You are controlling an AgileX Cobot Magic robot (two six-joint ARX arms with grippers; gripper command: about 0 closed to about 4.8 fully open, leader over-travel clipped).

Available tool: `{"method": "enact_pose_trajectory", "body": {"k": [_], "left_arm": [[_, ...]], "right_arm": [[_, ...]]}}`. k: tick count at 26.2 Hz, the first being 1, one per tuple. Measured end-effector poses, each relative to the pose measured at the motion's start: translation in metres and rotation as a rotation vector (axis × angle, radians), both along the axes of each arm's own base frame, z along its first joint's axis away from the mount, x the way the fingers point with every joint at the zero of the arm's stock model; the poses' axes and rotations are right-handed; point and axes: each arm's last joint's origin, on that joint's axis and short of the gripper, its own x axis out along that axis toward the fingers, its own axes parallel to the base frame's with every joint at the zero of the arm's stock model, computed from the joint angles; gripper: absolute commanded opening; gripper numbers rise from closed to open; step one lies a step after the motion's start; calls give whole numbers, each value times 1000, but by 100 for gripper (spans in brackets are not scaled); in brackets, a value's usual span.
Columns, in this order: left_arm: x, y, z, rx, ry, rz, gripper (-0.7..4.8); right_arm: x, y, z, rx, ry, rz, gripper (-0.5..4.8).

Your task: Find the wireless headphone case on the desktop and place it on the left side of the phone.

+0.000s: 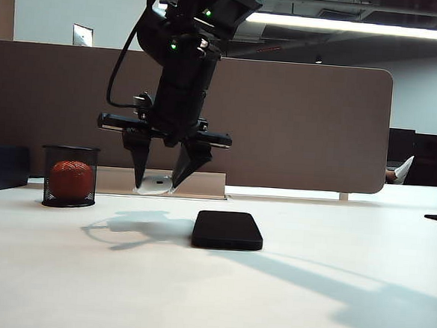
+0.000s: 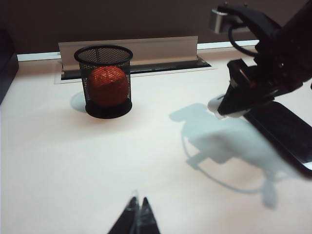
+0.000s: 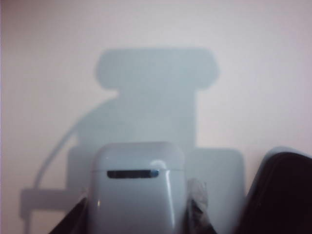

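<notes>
No readable text, label or brand shows anywhere, though the views are rather dim.

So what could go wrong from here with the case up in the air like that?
1. The right pincer pinches the glossy case by its sides above the desk; it might slip and drop.
2. The phone lies right beside the drop spot, so a lowering finger could nudge it.
The left pincer sits shut, well clear.

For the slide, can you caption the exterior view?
Right gripper holds the wireless headphone case between its fingers, above the desktop, left of the phone.
</notes>
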Motion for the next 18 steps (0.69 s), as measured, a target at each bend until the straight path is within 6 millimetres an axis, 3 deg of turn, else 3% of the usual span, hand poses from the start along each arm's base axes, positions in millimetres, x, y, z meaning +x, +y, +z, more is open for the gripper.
{"method": "enact_pose_trajectory", "body": {"k": [10,18], "left_arm": [[0,0,2,-1,-18,0,-5],[0,0,2,-1,-18,0,-6]], "right_arm": [[-2,-2,-4,-15,33,-15,198],[-13,-3,-30,-38,117,0,198]]}}
